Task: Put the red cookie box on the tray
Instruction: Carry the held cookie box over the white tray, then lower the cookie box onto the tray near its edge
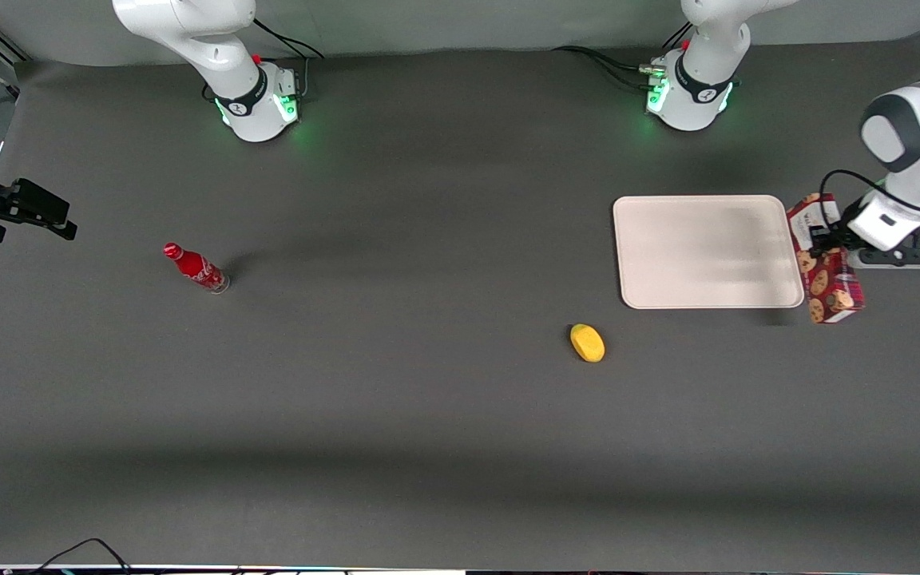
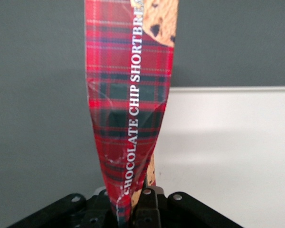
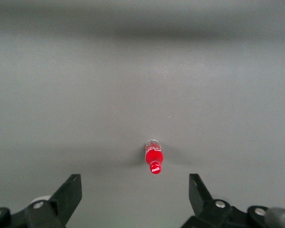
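Note:
The red cookie box (image 1: pixel 827 287), a long dark-red tartan carton with cookie pictures and a white label at its end farther from the front camera, is gripped by my left gripper (image 1: pixel 830 239). The gripper is shut on the box near the label end. The box sits just outside the edge of the cream-white tray (image 1: pixel 707 251) that faces the working arm's end of the table, and runs along that edge. In the left wrist view the box (image 2: pixel 128 95) stretches away from the gripper (image 2: pixel 130 209), squeezed narrow between the fingers, with the tray (image 2: pixel 228 152) beside it.
A yellow fruit-like object (image 1: pixel 587 343) lies on the dark table nearer the front camera than the tray. A small red bottle (image 1: pixel 196 268) stands toward the parked arm's end and also shows in the right wrist view (image 3: pixel 153 158).

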